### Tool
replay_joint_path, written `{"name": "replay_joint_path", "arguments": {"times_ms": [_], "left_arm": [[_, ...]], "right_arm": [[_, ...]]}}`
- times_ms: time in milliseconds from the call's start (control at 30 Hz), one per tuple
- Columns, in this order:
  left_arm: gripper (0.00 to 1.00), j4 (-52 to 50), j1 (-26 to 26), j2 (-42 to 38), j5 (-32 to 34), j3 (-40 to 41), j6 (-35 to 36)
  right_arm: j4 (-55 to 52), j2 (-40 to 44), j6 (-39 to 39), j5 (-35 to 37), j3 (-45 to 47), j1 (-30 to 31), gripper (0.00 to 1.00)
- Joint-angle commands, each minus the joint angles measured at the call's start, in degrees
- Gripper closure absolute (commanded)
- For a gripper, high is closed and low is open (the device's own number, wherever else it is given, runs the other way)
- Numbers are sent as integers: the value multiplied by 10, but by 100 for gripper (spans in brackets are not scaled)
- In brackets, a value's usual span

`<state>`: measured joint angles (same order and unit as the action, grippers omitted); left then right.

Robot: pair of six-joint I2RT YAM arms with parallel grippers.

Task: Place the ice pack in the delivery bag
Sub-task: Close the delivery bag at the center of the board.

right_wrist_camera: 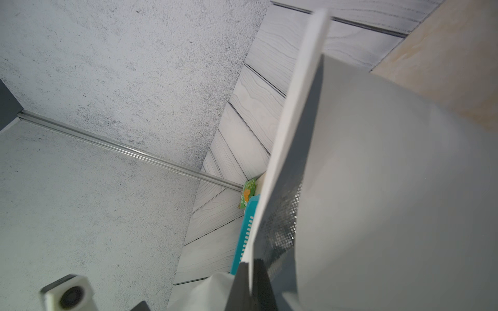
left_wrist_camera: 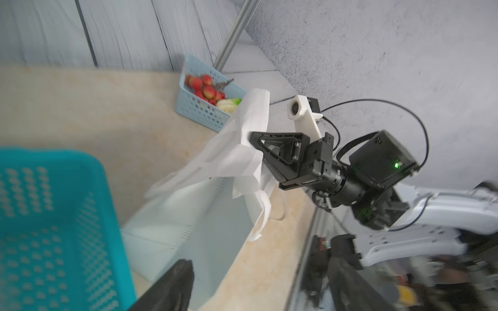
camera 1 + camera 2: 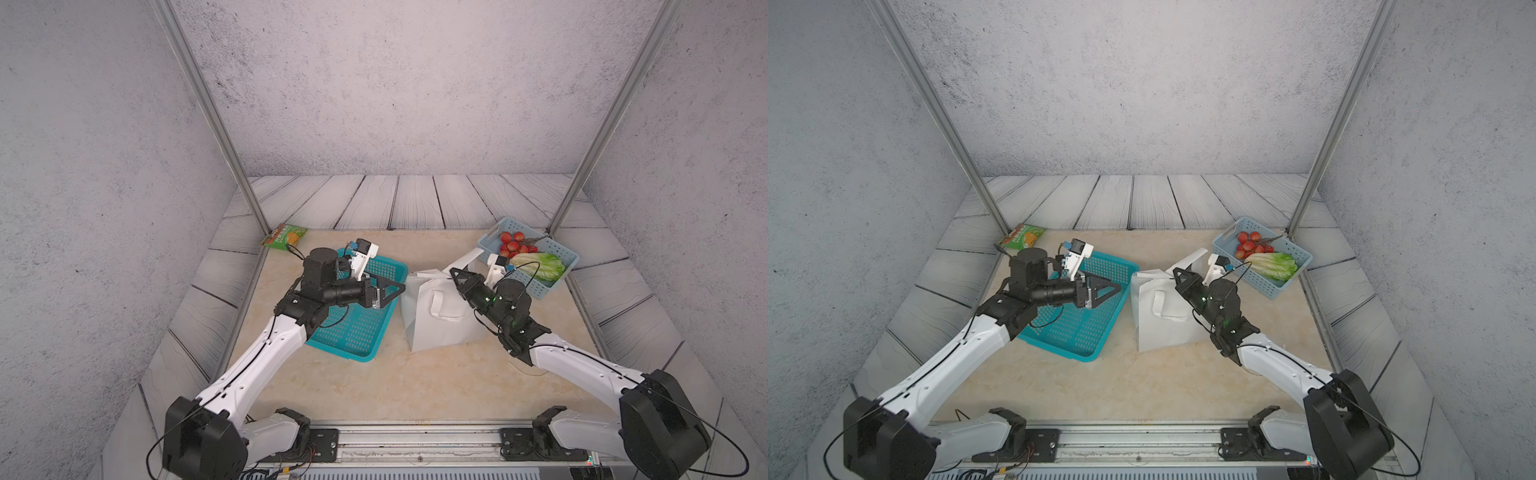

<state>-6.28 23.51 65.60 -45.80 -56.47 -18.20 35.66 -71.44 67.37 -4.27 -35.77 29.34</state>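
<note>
**Top views.** In both top views the bag (image 3: 440, 328) (image 3: 1163, 328) stands upright at mid-table, just beside the teal basket (image 3: 357, 332). The left gripper (image 3: 392, 291) is held over the basket's edge nearest the bag and is pointed at the bag's mouth. The right gripper (image 3: 454, 272) is pressed together on the bag's raised flap (image 3: 469, 257). The ice pack is not seen, and whether it lies inside the bag cannot be told. A blue basket (image 3: 557, 253) with tomatoes (image 3: 513, 243) and lettuce (image 3: 540, 266) is set just behind the right gripper. A snack packet (image 3: 284, 237) lies at the far corner, well apart.

**Left wrist.** The left gripper's fingers (image 2: 172, 285) are spread wide, with nothing between them. The flap is seen pinched by the right gripper (image 2: 252, 137), so the mouth is held open.

**Right wrist.** The jaws are closed on the flap's white edge, with the foil lining (image 1: 283, 229) just beside.

**Step.** The left gripper is judged to be opening on its way to the bag. Next, the left arm is to be moved on to the bag's rim, and the flap is then to be let go. The loop handle (image 3: 440, 305) and the teal basket's wall are judged to be likely snags.
</note>
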Motion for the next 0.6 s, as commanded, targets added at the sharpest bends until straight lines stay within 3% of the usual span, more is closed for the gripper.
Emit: {"name": "replay_joint_path", "arguments": {"times_ms": [0,133,233,400,567], "left_arm": [[1,-28,19,-19,73,-13,223],[0,-76,48,18,86,-97,303],[0,-127,118,58,164,-116,372],[0,71,129,63,232,-1,294],[0,170,129,102,275,17,258]], "right_arm": [[-3,-15,-6,0,16,-2,100],[4,-24,-3,-5,15,-2,100],[15,-28,1,-3,16,-2,100],[20,-24,4,9,19,-2,100],[22,-28,8,-1,18,-2,100]]}}
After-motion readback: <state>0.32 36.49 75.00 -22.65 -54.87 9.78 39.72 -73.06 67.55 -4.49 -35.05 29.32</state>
